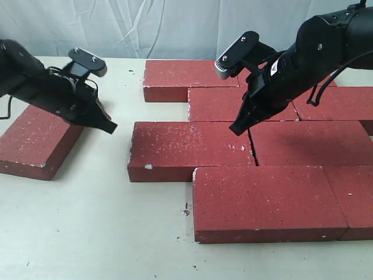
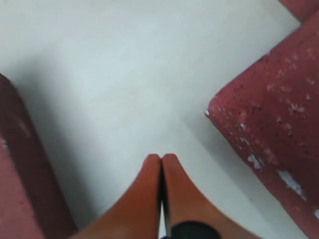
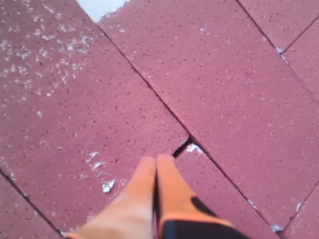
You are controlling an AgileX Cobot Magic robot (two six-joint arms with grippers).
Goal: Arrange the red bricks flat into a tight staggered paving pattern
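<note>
Two grippers are shown, each with its fingers pressed together and holding nothing. The right gripper (image 1: 238, 128) slants down over the paved group. Its tip is near the narrow gap (image 1: 254, 153) between two neighbouring bricks of the third row. In the right wrist view its closed orange fingertips (image 3: 144, 174) lie just beside a chipped whitish corner (image 3: 192, 148) where the seams meet; whether they touch the surface cannot be told. The left gripper (image 1: 108, 125) hangs over the bare table (image 1: 87, 233), between a loose brick (image 1: 38, 140) lying flat on the left and the nearest corner of the paving. The red bricks (image 1: 262, 201) of the paving lie flat in four staggered rows on the right half of the table, with long sides touching or nearly so. The loose brick lies well apart from them, turned at an angle to the rows.
</note>
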